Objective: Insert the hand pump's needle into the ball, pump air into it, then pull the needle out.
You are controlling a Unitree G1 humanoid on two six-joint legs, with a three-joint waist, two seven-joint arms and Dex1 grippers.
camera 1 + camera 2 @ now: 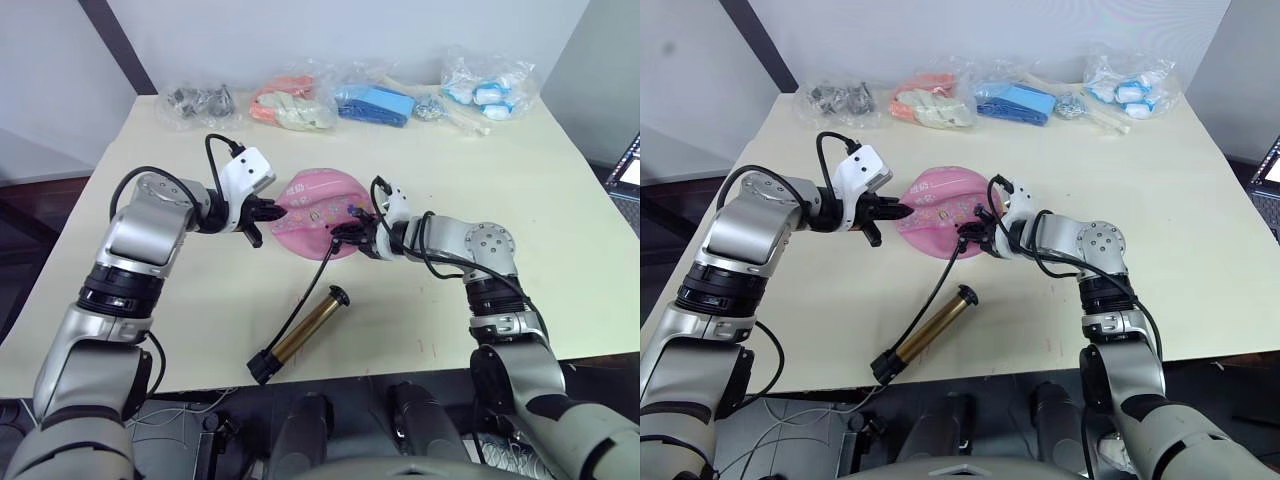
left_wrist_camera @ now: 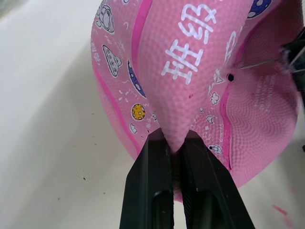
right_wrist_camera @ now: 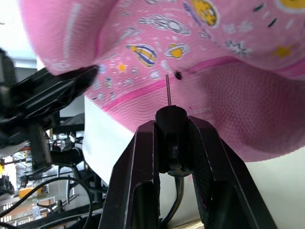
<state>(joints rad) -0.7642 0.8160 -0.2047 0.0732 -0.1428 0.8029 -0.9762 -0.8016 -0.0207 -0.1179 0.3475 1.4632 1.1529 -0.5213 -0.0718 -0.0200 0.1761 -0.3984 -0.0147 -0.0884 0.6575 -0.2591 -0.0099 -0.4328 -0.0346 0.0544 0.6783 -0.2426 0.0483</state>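
The pink ball (image 1: 318, 212) lies sagging at the table's middle, printed with small pictures. My left gripper (image 1: 268, 211) is shut on a pinched fold of the ball's left edge (image 2: 177, 133). My right gripper (image 1: 350, 229) is shut on the needle's black fitting (image 3: 170, 119). The thin needle (image 3: 167, 89) points at the ball's small dark valve hole (image 3: 178, 75), its tip just short of it and slightly to one side. The hand pump (image 1: 300, 335), brass barrel with black caps, lies on the table in front, its black hose (image 1: 305, 293) running up to the fitting.
Along the table's far edge lie clear bags: dark parts (image 1: 198, 102), orange and white items (image 1: 288, 104), a blue item (image 1: 375, 103), white and blue pieces (image 1: 488, 92). The table's front edge runs just in front of the pump.
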